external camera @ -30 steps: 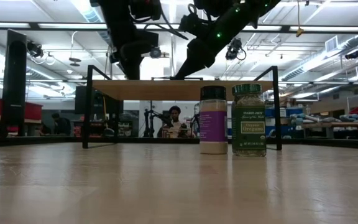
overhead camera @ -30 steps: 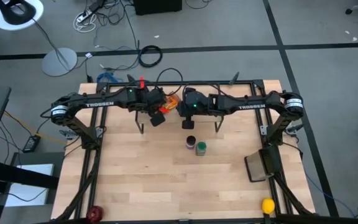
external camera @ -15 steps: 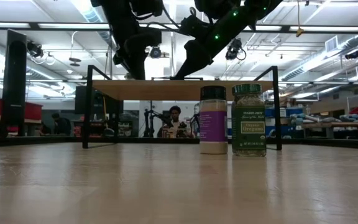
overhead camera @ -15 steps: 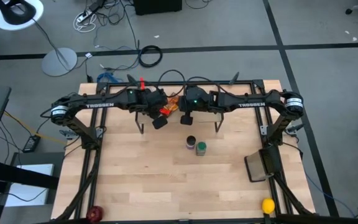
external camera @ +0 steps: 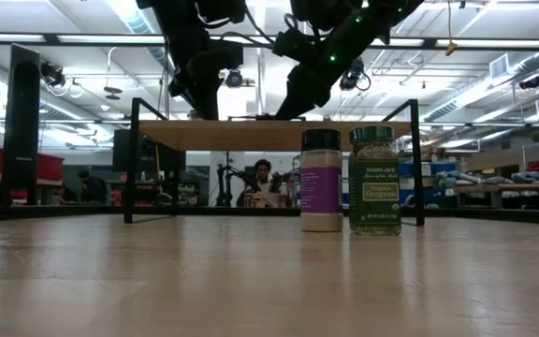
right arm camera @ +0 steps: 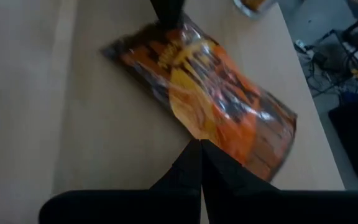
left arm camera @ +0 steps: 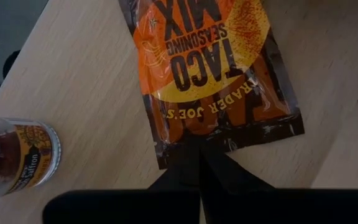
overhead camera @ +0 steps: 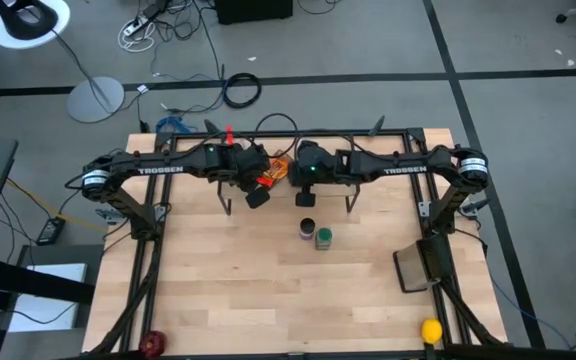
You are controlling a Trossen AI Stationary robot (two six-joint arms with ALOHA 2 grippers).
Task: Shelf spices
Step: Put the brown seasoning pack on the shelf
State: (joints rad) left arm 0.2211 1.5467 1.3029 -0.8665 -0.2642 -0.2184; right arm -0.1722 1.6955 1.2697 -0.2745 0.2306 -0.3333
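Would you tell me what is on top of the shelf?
On the shelf lie a taco seasoning packet and a small jar; the arms hide the rest from above.

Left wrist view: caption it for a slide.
Shut left gripper at the edge of the taco seasoning packet on the shelf, a small jar beside.

The orange taco seasoning packet [left arm camera: 213, 68] lies flat on the light wooden board [left arm camera: 86, 93]. The left gripper [left arm camera: 201, 163] has its dark fingers pressed together at the packet's dark end edge. A small glass jar [left arm camera: 14, 155] lies beside the packet, apart from it.
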